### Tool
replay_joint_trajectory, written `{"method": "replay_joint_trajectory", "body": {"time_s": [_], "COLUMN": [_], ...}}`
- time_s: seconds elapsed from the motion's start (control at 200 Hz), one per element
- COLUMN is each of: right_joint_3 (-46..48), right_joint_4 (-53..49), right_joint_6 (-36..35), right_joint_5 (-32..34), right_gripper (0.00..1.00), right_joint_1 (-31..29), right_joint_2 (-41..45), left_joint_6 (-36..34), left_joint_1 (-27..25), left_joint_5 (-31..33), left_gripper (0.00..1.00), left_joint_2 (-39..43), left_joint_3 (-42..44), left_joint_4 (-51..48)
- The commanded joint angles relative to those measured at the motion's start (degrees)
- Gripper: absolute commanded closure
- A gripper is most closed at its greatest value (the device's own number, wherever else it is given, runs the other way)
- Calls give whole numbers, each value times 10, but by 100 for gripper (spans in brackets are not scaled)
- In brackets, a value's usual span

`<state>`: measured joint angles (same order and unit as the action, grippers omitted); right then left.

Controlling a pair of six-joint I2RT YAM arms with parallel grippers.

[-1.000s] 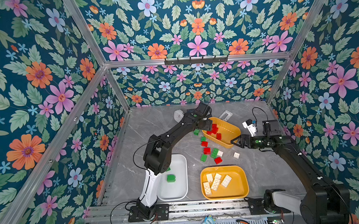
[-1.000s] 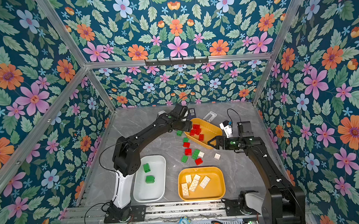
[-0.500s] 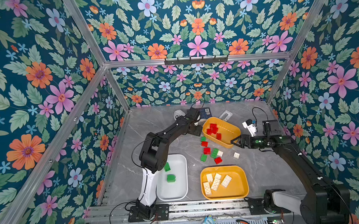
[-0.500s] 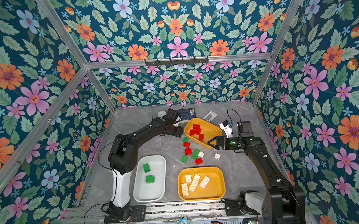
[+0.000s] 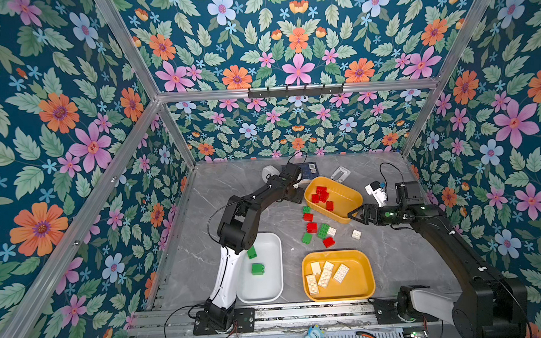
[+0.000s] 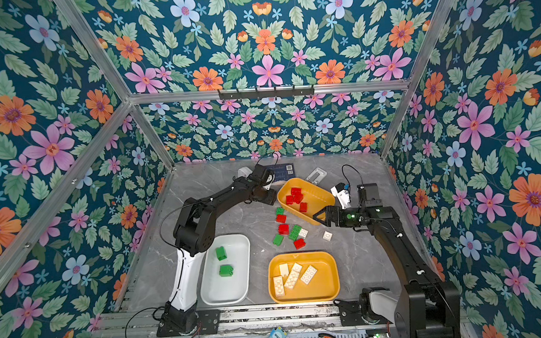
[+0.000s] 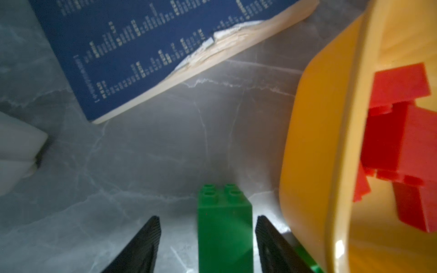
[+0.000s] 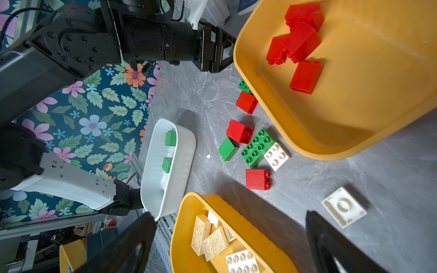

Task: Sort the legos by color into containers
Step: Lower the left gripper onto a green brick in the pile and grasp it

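Just beside the yellow tub (image 7: 314, 141) with the red bricks (image 7: 402, 132), the left gripper (image 7: 207, 217) has its jaws apart around a green brick (image 7: 224, 227), with a gap on one side, and the right gripper (image 8: 229, 214) hangs wide open and empty near the loose bricks (image 5: 323, 230).

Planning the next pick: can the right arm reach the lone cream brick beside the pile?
Likely yes: the cream brick lies alone on the table near the open right end effector, nothing between.

- Your left arm (image 5: 258, 199) is black, with a white lower link (image 5: 225, 274) and a thin black cable (image 5: 208, 224).
- Your right arm (image 5: 441, 240) is black, showing a green light (image 5: 391, 214).
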<state>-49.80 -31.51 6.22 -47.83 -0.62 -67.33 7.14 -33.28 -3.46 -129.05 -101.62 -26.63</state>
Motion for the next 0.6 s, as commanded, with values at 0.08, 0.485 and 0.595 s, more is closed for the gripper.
{"method": "replay_joint_trajectory", "body": {"time_s": [0.08, 0.485, 0.595], "right_joint_3": [-1, -1, -2], "right_joint_4": [-2, 5, 10], "right_joint_6": [-4, -4, -2], "right_joint_5": [-1, -3, -4], "right_gripper": [1, 1, 1], "right_joint_1": [0, -1, 0], "right_joint_2": [2, -7, -9], "left_joint_6": [3, 6, 6], "left_joint_1": [1, 1, 2], "left_joint_5": [0, 21, 25], "left_gripper": [36, 60, 65], "left_joint_2": [-17, -12, 12], "left_joint_3": [-15, -5, -6], "left_joint_4": [11, -9, -28]}}
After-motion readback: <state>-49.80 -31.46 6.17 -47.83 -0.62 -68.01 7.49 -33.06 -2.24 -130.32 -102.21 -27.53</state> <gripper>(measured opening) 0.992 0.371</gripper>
